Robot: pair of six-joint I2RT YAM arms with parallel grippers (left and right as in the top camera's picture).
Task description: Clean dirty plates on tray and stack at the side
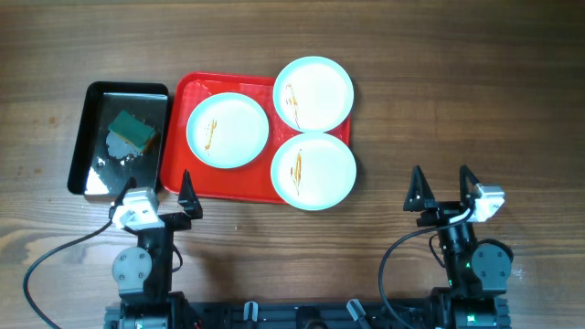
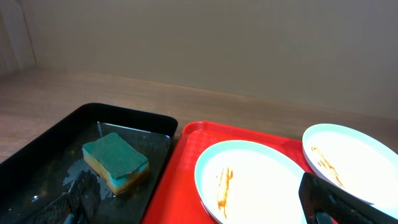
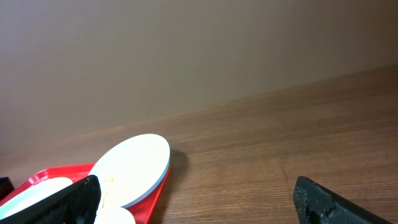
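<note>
Three white plates with aqua rims lie on the red tray [image 1: 179, 169]. The left plate [image 1: 228, 130], the far right plate [image 1: 313, 93] and the near right plate [image 1: 313, 171] each carry orange-brown sauce streaks; the two right plates overhang the tray's right edge. My left gripper [image 1: 155, 191] is open and empty at the tray's near left corner. My right gripper [image 1: 443, 185] is open and empty over bare table to the right of the plates. The left wrist view shows the left plate [image 2: 255, 180] and the tray [image 2: 180, 180]. The right wrist view shows the far right plate [image 3: 134, 165].
A black tray [image 1: 91, 119] stands left of the red tray, holding a green and yellow sponge [image 1: 133, 131] and some water. The sponge also shows in the left wrist view [image 2: 115, 160]. Wooden table lies to the right of the plates [image 1: 457, 100].
</note>
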